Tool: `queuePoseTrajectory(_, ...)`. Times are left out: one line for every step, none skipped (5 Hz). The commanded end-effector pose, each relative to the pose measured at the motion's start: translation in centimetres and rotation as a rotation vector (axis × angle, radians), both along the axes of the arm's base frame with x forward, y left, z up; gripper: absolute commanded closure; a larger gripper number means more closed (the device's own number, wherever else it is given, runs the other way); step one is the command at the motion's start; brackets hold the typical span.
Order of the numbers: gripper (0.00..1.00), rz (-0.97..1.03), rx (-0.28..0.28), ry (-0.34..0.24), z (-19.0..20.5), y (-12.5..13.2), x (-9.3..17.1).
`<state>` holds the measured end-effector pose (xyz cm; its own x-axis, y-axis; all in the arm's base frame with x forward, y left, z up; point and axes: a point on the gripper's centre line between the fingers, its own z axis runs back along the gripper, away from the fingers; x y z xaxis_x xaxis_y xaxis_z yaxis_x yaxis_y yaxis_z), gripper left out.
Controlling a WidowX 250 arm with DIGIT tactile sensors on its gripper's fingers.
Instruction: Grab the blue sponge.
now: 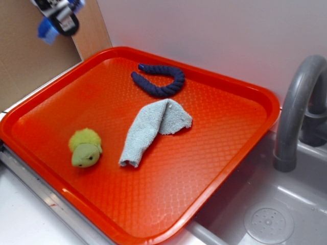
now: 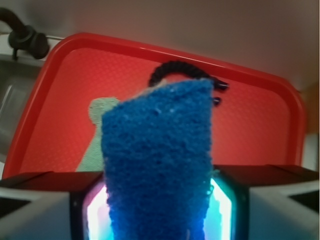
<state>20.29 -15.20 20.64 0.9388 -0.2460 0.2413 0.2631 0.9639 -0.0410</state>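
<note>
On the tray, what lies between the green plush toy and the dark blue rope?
In the exterior view, the rumpled grey-blue cloth lies on the red tray between the green plush toy and the dark blue rope, touching neither.

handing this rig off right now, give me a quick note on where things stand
Gripper: shut on the blue sponge, raised high above the red tray, at the top left of the exterior view.
On the tray: navy rope near the back, grey-blue cloth in the middle, green plush toy towards the front left.
Done: sponge grabbed and lifted clear of the tray.
Left: nothing but holding it; the grip looks firm, with the sponge sticking up between the fingers.
</note>
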Motion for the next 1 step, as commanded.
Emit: queuePoseTrajectory(1.0, 0.025, -0.045, 0.001, 1.62, 1.94, -0.81)
